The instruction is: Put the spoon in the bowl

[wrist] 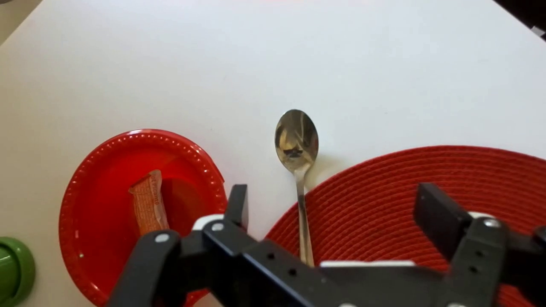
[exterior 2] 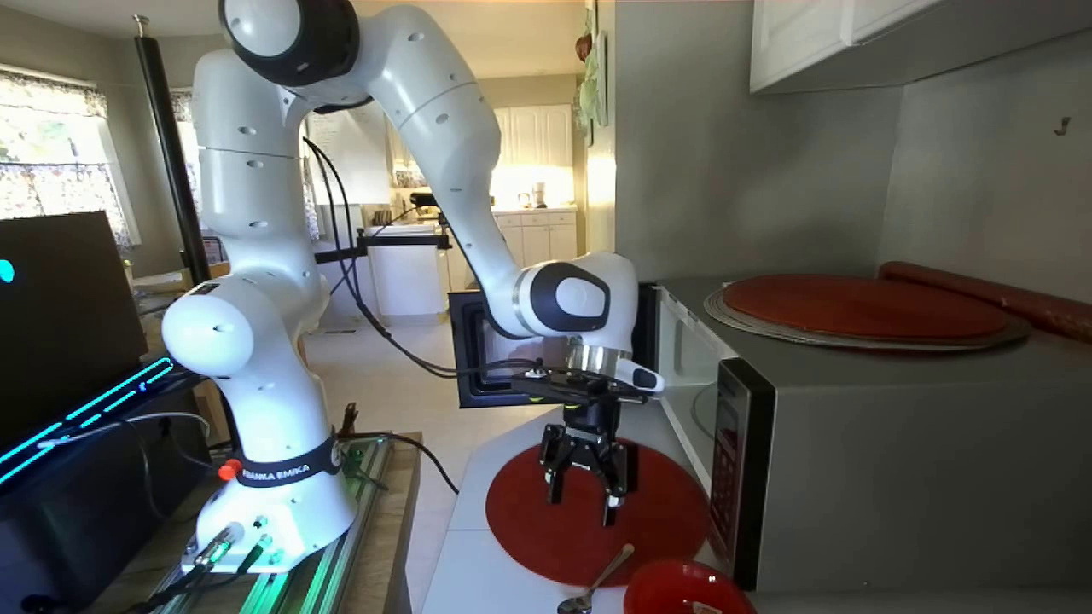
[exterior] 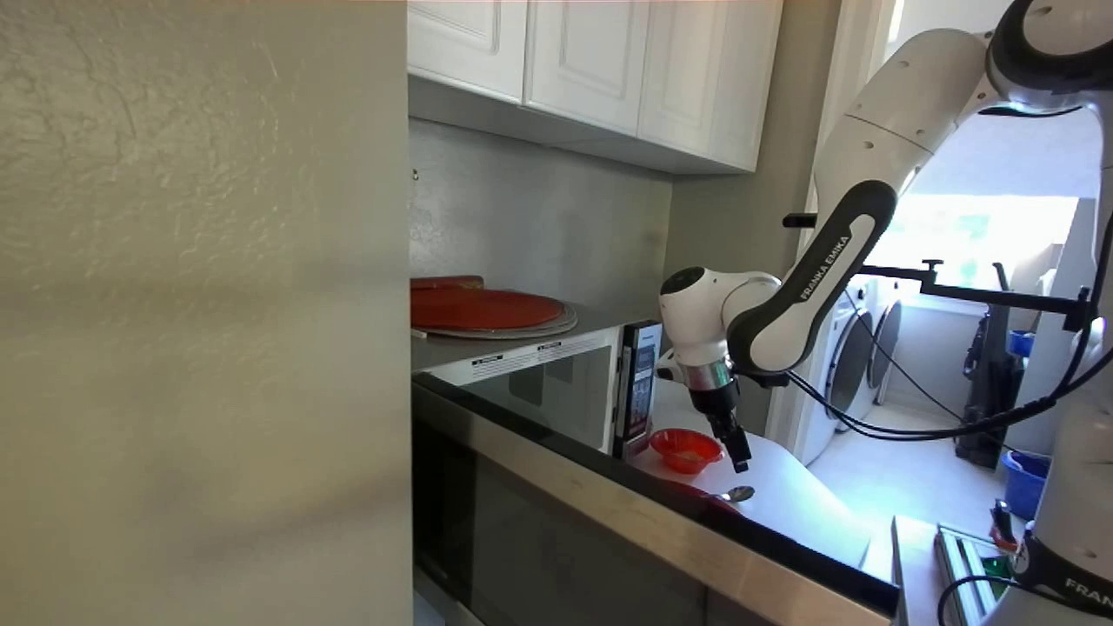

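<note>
1. The steel spoon (wrist: 300, 185) is lying outside the red bowl (wrist: 106, 213); its shiny oval head is resting on the smooth white bench (wrist: 384, 85), while its slim handle is crossing onto the ridged, round mat (wrist: 375, 213).
2. The bowl, glossy and bead-rimmed, is sitting farther than the spoon from the bench's robot-side edge and is holding a crinkled orange packet (wrist: 149, 200).
3. The mat is spreading near that edge.
4. A microwave (exterior 2: 896, 486) is standing across from the robot, its door (exterior: 565, 522) swung outward; a flat red disc (exterior 2: 862, 305) is lying on top. White cabinets (exterior: 587, 65) are hanging on the grey wall (exterior: 539, 209).
5. The arm (exterior 2: 435, 128) is arching over the robot-side edge, its forearm sloping down.
6. The gripper (exterior 2: 583, 505) is pointing downward above the bench, its jaws standing wide apart.
</note>
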